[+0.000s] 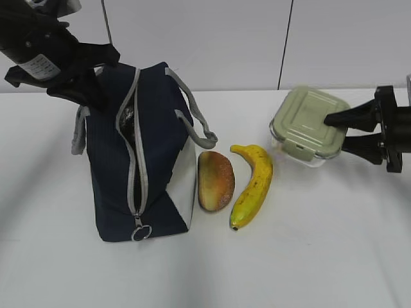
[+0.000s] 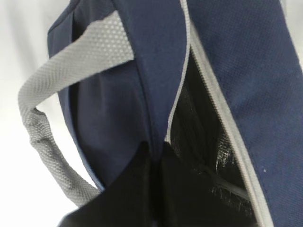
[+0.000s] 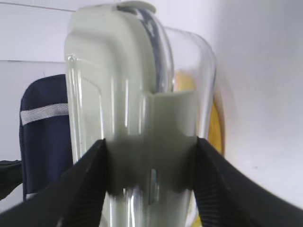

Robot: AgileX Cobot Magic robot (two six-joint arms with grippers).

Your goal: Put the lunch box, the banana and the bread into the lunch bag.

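Right wrist view: the right gripper is clamped on the lunch box, which is held in the air. Risk: the smooth clear wall may slip between the pads, or the box may snag the narrow zipper opening of the lunch bag. The left gripper pinches the bag's edge; its fingertips are cut off. The bag interior is dark and unreadable.

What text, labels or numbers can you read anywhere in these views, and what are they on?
None can be read.
White sticker on the left arm's black housing: dark marks, too small and blurred to read.
Navy-blue fabric lunch bag with grey zipper: no print visible.
Clear lunch box with pale sage-green lid: no lettering visible.
Speckled yellow banana and golden-brown oval bread: no stickers.
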